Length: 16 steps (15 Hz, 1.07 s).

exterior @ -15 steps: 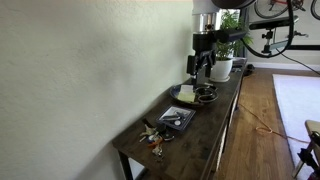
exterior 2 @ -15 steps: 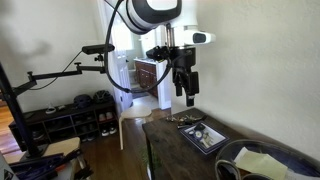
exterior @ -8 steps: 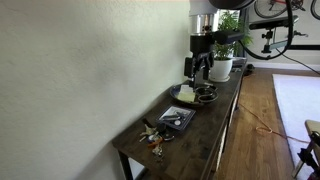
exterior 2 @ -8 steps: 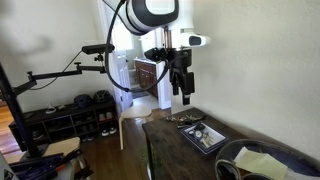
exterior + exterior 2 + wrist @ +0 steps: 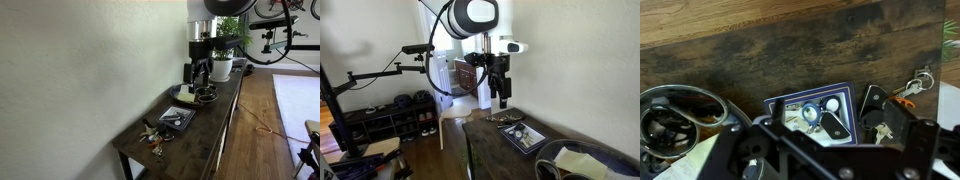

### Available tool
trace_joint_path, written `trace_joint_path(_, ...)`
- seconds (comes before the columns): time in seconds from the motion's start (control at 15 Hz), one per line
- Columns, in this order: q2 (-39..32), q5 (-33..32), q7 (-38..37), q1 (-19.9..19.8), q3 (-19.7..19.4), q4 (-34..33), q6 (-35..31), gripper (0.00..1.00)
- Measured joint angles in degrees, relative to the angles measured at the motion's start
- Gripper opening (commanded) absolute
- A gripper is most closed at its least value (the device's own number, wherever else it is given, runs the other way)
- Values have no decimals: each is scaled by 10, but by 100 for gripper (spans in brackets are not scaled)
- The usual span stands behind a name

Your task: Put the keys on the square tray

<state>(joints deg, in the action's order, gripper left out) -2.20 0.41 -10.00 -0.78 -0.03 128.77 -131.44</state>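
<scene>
The keys [image 5: 152, 138] are a small jumbled bunch with orange-red tags at the near end of the dark table; they also show in an exterior view [image 5: 503, 119] and at the right of the wrist view [image 5: 912, 86]. The square tray [image 5: 178, 119] lies flat just beside them, dark with a pale patch and small items inside, and also shows in an exterior view [image 5: 524, 137] and the wrist view [image 5: 808, 93]. My gripper [image 5: 198, 72] hangs open and empty well above the table, roughly over the tray, and also shows in an exterior view [image 5: 501, 93] and the wrist view [image 5: 820, 150].
A round dark blue plate [image 5: 187, 94] and a small dark round bowl [image 5: 206, 96] sit further along the table, with a potted plant [image 5: 222, 68] behind. The wall runs along one long side. The bowl also shows in the wrist view [image 5: 670, 115].
My gripper has shifted a little along the table towards the tray and slightly lower. The keys and the tray have not moved.
</scene>
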Motion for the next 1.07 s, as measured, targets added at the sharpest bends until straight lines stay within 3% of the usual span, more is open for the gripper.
trace_joint_path(0.47,-49,23,-8,27,22,-9,-34,100)
trace_joint_path(1.07,-110,23,-73,66,34,-31,-109,100)
